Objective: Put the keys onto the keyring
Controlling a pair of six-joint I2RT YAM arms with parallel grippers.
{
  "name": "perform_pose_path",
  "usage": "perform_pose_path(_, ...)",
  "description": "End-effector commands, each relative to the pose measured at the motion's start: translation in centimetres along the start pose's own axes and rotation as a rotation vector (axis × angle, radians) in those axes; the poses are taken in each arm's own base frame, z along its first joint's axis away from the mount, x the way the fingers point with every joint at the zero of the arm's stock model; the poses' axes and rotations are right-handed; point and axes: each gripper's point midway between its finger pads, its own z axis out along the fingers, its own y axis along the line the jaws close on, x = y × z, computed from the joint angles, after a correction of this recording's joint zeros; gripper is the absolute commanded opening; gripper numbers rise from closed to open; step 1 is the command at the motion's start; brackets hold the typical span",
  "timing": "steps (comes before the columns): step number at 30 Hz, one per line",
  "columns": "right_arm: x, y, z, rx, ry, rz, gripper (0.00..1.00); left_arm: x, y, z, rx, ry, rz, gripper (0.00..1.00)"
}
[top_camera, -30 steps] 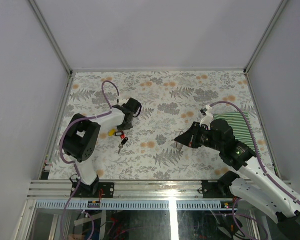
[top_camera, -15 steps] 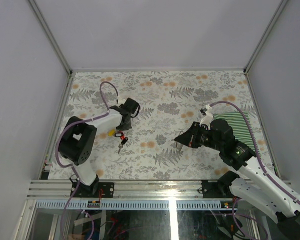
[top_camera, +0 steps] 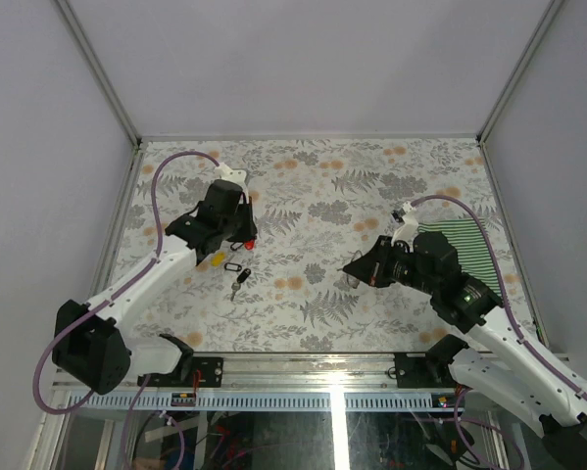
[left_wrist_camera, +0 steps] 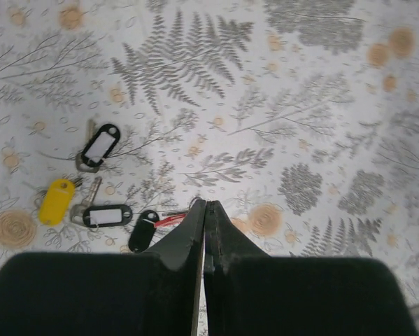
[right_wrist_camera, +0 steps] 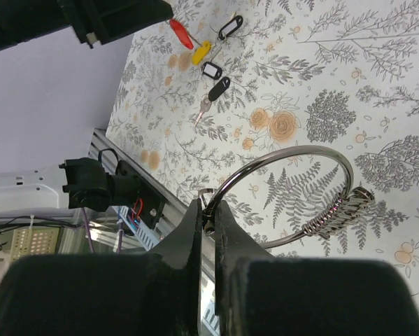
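Note:
My left gripper (top_camera: 242, 235) is shut on the red-tagged key (top_camera: 249, 242) and holds it well above the table; in the left wrist view the red tag (left_wrist_camera: 168, 220) sticks out left of the closed fingertips (left_wrist_camera: 195, 217). The other keys lie below it: a yellow tag (left_wrist_camera: 57, 201), two black-framed tags (left_wrist_camera: 101, 145) (left_wrist_camera: 108, 215) and a black tag (left_wrist_camera: 143, 231). My right gripper (right_wrist_camera: 208, 210) is shut on the keyring (right_wrist_camera: 293, 157), a silver wire ring with a coiled section, held off the table at centre right (top_camera: 353, 276).
A green striped cloth (top_camera: 469, 250) lies at the right edge behind the right arm. The floral table cover (top_camera: 322, 196) is bounded by metal rails and white walls. The aluminium front rail (top_camera: 303, 367) runs along the near edge.
The left arm stretched out and its gripper closed on the red-tagged key, lifting it up and slightly right from the pile. The right gripper with the keyring barely moved.

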Motion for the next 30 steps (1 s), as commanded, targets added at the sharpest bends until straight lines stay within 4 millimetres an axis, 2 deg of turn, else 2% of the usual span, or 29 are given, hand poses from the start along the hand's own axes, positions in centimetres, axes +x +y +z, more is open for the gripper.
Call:
perform_pose_path(1,-3.5,2.6,-0.8,-0.057,-0.116,-0.150,0.00,-0.6,-3.4,-1.8,0.205,-0.054,0.091,0.00)
perform_pose_path(6,-4.1,3.0,-1.0,-0.072,-0.124,-0.285,0.00,-0.7,-5.5,-4.0,0.306,-0.037,0.097,0.00)
perform_pose_path(16,-4.8,3.2,-1.6,-0.097,-0.170,-0.463,0.00,-0.1,-12.8,-8.8,0.523,-0.039,0.174,0.00)
perform_pose_path(19,-5.0,4.4,-2.1,-0.175,-0.218,-0.513,0.00,0.4,-14.8,-10.1,0.606,-0.006,0.208,0.00)
perform_pose_path(25,-5.9,6.1,-3.2,-0.252,-0.319,-0.589,0.00,-0.2,-19.5,-14.4,0.811,-0.045,0.271,0.00)
perform_pose_path(30,-6.7,6.7,-3.9,-0.281,-0.400,-0.623,0.00,-0.8,-22.5,-18.2,0.978,-0.092,0.290,0.00)
